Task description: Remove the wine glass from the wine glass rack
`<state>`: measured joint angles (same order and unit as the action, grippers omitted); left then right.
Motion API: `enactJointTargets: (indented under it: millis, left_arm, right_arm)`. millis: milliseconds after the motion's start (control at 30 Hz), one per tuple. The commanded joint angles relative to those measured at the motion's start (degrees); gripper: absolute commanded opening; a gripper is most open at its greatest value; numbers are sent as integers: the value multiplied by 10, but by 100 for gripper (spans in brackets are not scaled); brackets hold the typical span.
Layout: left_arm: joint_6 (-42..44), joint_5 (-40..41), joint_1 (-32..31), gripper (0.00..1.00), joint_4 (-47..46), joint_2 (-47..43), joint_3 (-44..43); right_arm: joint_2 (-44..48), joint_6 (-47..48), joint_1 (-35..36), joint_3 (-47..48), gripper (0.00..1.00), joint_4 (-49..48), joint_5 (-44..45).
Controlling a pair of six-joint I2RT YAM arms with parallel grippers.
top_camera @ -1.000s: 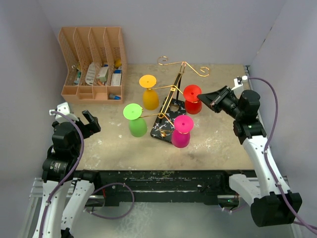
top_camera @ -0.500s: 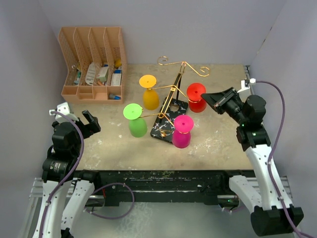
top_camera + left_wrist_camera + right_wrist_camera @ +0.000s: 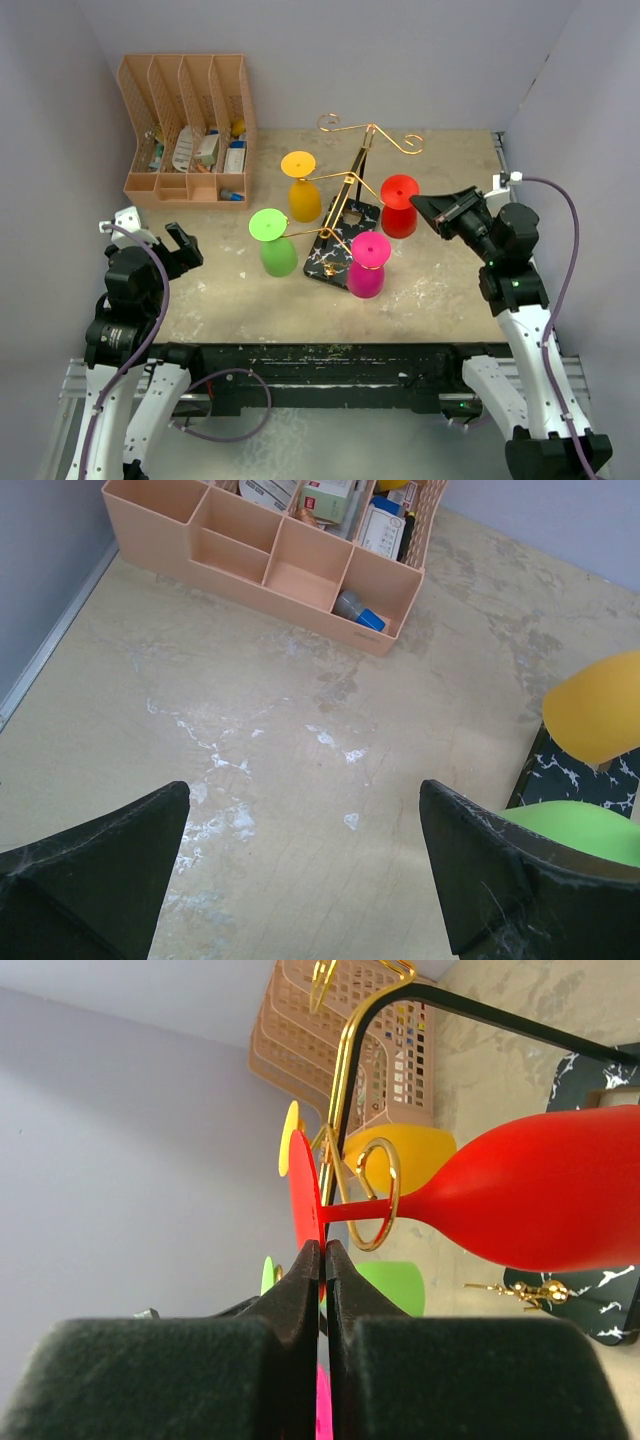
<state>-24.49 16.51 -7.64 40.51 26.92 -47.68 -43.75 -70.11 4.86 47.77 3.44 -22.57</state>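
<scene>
The gold wire wine glass rack (image 3: pixel 352 178) stands on its black marble base (image 3: pixel 333 254) mid-table. A red wine glass (image 3: pixel 399 206) hangs upside down at the rack's right side. My right gripper (image 3: pixel 419 204) is shut on the rim of the glass's round foot. In the right wrist view the jaws (image 3: pixel 323 1247) pinch the red foot, and the stem of the red glass (image 3: pixel 540 1200) passes through a gold curl (image 3: pixel 372 1196). My left gripper (image 3: pixel 185 246) is open and empty over bare table at the left, also seen in the left wrist view (image 3: pixel 303 788).
Yellow (image 3: pixel 302 196), green (image 3: pixel 272 242) and pink (image 3: pixel 367 264) glasses hang on the rack's other arms. A peach file organiser (image 3: pixel 186 130) with small items stands at the back left. Grey walls close in the table on three sides.
My right gripper has drawn the red glass a little to the right and toward the near edge, away from the rack's post. The left arm has not moved.
</scene>
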Motion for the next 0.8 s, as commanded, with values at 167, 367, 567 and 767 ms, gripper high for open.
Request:
enactJointTargets:
  millis: [167, 367, 567, 767]
  left_arm:
    - [-3, 5, -3, 99, -15, -1, -12]
    - [-3, 5, -3, 99, -14, -1, -12]
    - [-3, 6, -3, 99, -14, -1, -12]
    - [-3, 7, -2, 100, -13, -1, -12]
  right_arm:
    - [-1, -35, 1, -28, 0, -55, -35]
    - [-11, -38, 1, -30, 0, -75, -49]
    - [-36, -33, 1, -16, 0, -93, -56]
    - [-68, -25, 1, -2, 0, -114, -64]
